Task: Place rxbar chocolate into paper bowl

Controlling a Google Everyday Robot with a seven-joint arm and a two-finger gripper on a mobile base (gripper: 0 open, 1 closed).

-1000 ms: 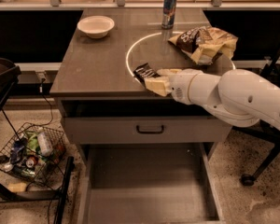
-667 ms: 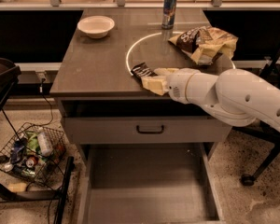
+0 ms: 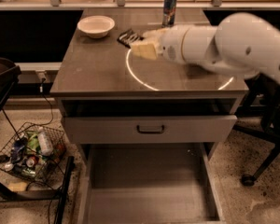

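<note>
Black rxbar chocolate (image 3: 126, 37) pinched by end effector (image 3: 138, 44) over table (image 3: 93, 71), long axis toward paper bowl (image 3: 96, 26).

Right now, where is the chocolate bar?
In the camera view, the rxbar chocolate is held at the tip of the gripper over the back of the table, just right of the paper bowl and left of the can.

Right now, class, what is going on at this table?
The robot's gripper is shut on the rxbar chocolate and holds it over the table, just to the right of the paper bowl. The bar is not yet in the bowl. A tall can stands near the table's back edge, apart from both.
</note>
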